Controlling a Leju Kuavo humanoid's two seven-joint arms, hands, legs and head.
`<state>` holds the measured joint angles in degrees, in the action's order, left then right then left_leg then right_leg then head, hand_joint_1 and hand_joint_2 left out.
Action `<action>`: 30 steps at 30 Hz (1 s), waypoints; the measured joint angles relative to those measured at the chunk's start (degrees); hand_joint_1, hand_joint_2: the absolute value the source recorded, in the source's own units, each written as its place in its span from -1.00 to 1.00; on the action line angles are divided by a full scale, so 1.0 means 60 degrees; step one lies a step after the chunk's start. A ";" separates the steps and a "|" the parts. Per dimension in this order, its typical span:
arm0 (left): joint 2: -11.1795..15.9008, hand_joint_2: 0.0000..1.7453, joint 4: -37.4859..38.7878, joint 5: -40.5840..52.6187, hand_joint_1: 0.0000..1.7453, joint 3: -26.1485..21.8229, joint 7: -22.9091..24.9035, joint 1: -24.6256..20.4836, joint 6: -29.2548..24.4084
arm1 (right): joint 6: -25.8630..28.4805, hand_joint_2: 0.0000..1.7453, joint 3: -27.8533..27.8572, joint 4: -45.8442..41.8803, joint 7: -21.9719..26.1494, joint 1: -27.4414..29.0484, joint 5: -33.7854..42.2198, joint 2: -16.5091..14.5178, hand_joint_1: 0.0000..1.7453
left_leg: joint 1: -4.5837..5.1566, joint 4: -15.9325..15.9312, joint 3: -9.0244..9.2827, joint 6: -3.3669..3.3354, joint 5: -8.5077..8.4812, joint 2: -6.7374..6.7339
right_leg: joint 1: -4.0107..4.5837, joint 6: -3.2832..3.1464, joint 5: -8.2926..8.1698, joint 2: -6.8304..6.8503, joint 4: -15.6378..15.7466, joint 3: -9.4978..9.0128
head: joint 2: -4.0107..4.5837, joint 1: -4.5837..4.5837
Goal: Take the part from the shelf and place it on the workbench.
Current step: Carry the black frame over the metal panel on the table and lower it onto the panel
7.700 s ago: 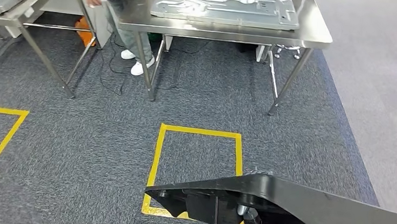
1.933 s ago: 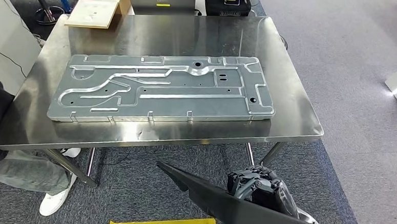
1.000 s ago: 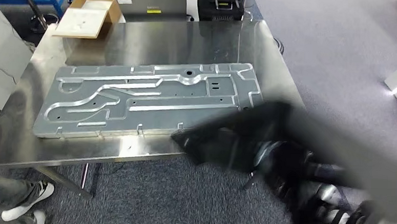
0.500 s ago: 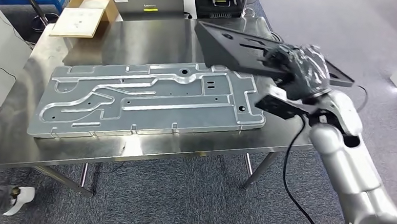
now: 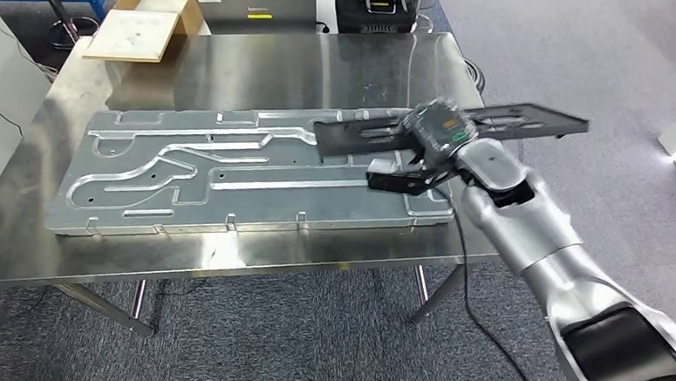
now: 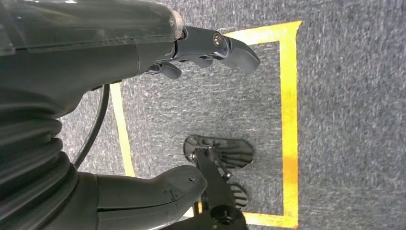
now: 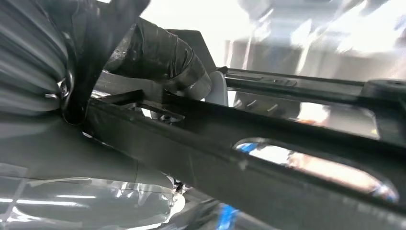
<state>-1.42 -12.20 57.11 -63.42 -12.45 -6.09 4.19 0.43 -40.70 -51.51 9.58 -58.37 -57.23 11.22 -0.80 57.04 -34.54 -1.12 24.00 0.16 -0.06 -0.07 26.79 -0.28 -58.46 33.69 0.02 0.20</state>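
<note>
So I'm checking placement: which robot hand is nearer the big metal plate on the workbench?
Right. The right robot hand holds the black part over the metal plate; the left robot hand hangs above the carpet.

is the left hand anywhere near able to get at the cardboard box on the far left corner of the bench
Probably not as things stand: the left hand hangs open over the carpet and yellow floor tape, while the cardboard box sits at the workbench's far corner.
</note>
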 joint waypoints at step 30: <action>-0.0119 1.00 0.0004 0.0313 -1.00 0.0427 -0.0311 -0.0293 0.0370 | 0.0458 1.00 -0.1633 0.5161 -0.2292 -0.0829 -0.0569 -0.4004 0.98 | -0.0046 0.0053 0.0035 0.0145 0.0095 0.0037 | 0.0010 -0.0056 -0.0238 -0.0048 0.0014 0.0218 | 0.0000 -0.0004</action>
<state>-2.14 -12.17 58.99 -60.86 -14.31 -7.85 6.40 3.17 -50.49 -20.55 -4.17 -63.35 -60.64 -12.81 -1.08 57.35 -34.33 -0.25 24.57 0.39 0.00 -0.40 25.36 -0.56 -58.38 34.99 0.02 0.18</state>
